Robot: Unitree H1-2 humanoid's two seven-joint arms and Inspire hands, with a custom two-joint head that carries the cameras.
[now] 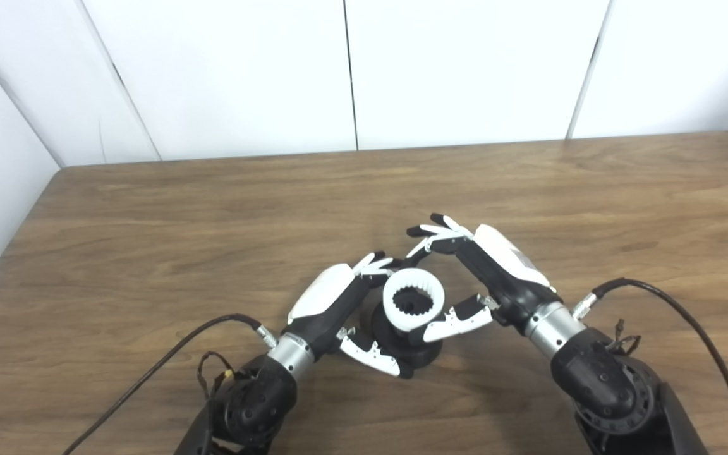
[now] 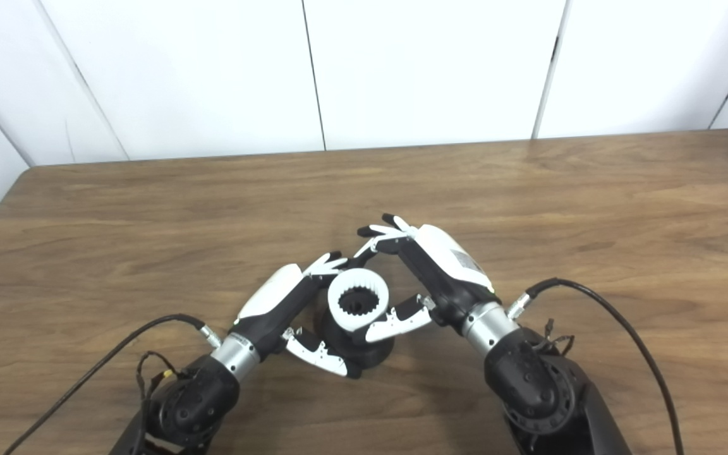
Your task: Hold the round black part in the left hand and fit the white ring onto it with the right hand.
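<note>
White wall panels stood behind a wooden table (image 1: 528, 189), brown-grained, its far edge meeting the panels and its far left corner in view.

Item 1. Right hand (image 1: 487, 272): fingers (image 1: 440, 230) arched over the far side of the white ring (image 1: 413, 299), spread apart, index fingertip against the ring; thumb (image 1: 455, 320) lay against the ring's near right side. The ring was pinched between thumb and index finger.

Item 2. Left hand (image 1: 332, 303): fingers (image 1: 373, 264) curled round the far left of the assembly; thumb (image 1: 370, 355) lay low at the near left of the round black part (image 1: 411, 354). The hand appeared wrapped about the black part, holding it.

Item 3. White ring: toothed on its inner face, seated on top of the black part, opening tilted toward the cameras. Whether fully pressed home could not be told.

Item 4. Round black part: broad base resting on or just above the table, near the middle of the near edge, between both hands.

Item 5. Black cables (image 1: 686, 316) trailed from each wrist across the table toward the near edge.

Risks, as judged:
- Ring possibly seated crooked; a tilted press would jam the teeth instead of sliding them home.
- Right thumb pushing from one side alone could tip the ring off the part.
- Loose left-hand hold would let the black part turn or slide under pressure.
- Withdrawal of the arched right fingers could catch the rim and lift the ring away.
</note>
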